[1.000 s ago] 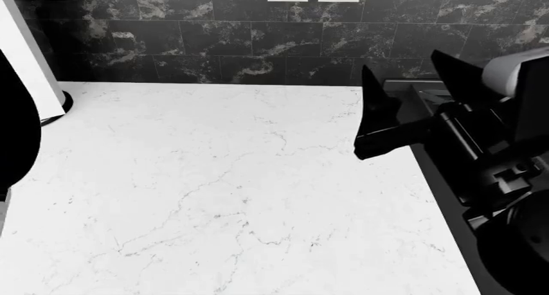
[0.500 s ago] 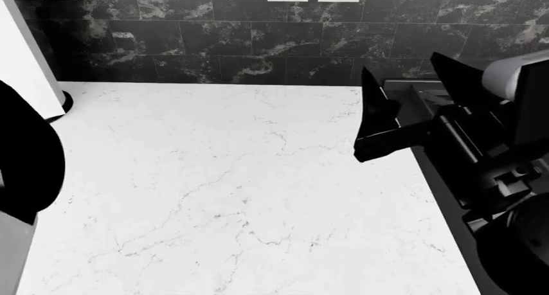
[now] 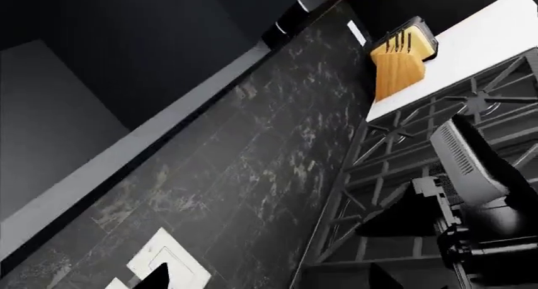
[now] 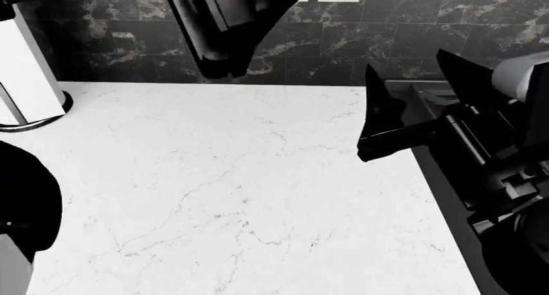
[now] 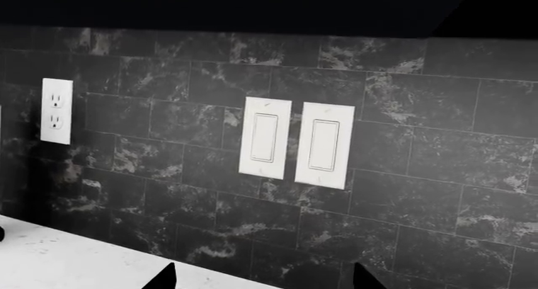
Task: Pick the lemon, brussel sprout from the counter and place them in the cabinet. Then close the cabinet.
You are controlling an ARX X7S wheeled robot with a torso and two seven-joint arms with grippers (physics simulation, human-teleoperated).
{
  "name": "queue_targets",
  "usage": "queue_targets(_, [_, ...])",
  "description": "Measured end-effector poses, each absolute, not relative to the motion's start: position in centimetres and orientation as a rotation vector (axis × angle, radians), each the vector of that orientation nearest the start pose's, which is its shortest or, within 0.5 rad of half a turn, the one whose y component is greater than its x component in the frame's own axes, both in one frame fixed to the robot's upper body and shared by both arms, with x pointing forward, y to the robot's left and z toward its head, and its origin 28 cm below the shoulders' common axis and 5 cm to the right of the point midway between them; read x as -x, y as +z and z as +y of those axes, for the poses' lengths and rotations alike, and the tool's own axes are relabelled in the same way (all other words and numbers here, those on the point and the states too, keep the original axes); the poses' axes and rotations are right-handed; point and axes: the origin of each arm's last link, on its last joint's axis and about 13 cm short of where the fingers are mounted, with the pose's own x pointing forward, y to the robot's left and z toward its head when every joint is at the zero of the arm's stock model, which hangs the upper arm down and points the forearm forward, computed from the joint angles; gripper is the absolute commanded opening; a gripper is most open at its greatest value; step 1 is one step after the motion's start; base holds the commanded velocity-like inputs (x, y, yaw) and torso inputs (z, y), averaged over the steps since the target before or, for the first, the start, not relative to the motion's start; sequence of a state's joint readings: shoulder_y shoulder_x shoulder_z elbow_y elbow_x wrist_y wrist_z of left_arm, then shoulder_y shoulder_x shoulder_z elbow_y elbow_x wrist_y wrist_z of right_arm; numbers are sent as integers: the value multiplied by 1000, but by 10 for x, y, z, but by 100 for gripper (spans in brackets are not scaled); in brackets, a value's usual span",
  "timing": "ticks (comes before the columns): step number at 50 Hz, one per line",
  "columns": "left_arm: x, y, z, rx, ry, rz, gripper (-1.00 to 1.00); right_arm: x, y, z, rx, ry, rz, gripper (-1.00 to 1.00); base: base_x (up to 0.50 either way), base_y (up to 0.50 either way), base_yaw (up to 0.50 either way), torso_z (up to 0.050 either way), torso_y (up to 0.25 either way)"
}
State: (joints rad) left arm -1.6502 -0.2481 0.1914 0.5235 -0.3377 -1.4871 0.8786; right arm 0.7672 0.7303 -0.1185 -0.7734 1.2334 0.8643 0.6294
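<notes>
The white marble counter (image 4: 215,179) fills the head view, and neither the lemon nor the brussel sprout shows in any view. Dark upper cabinets show above the backsplash in the wrist views. My left arm (image 4: 218,31) hangs high over the counter's back edge; in its wrist view the left gripper (image 3: 267,279) is open, with only the black tiled wall between its fingertips. Over the counter's right edge my right gripper (image 4: 420,96) is open with nothing in it. In the right wrist view the right gripper (image 5: 262,279) faces the backsplash above the counter (image 5: 50,257).
A stove with dark grates (image 3: 420,144) adjoins the counter on the right, with a wooden knife block (image 3: 399,65) beyond it. Two white switches (image 5: 294,141) and an outlet (image 5: 57,111) sit on the black backsplash. A white upright column on a dark base (image 4: 26,70) stands at the far left.
My left arm has swung up from the lower left edge of the head view to the top, over the back of the counter. The right gripper has hardly moved.
</notes>
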Motion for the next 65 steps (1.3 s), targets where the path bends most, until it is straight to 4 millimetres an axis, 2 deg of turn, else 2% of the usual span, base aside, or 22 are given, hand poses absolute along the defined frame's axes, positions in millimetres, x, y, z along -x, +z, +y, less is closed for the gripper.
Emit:
queue_targets(13, [-248,404,219,-555,-933,-192,100,-205,266,-131,76,234,-290,100,0,0,0,0,0])
queue_targets(27, [-264,376,230,-511,-847,-64,100,-203,269,-131,83,207,-324,100,0,0,0,0,0])
queue_targets(44, [-271,356,240,-446,-751,-35,100,-190,283,-138,45,96,-469,100,0,0,0,0,0])
queue_targets(65, [-270,353,243,-411,-656,-55,100,-159,307,-160,-104,-80,-717,100,0,0,0,0,0])
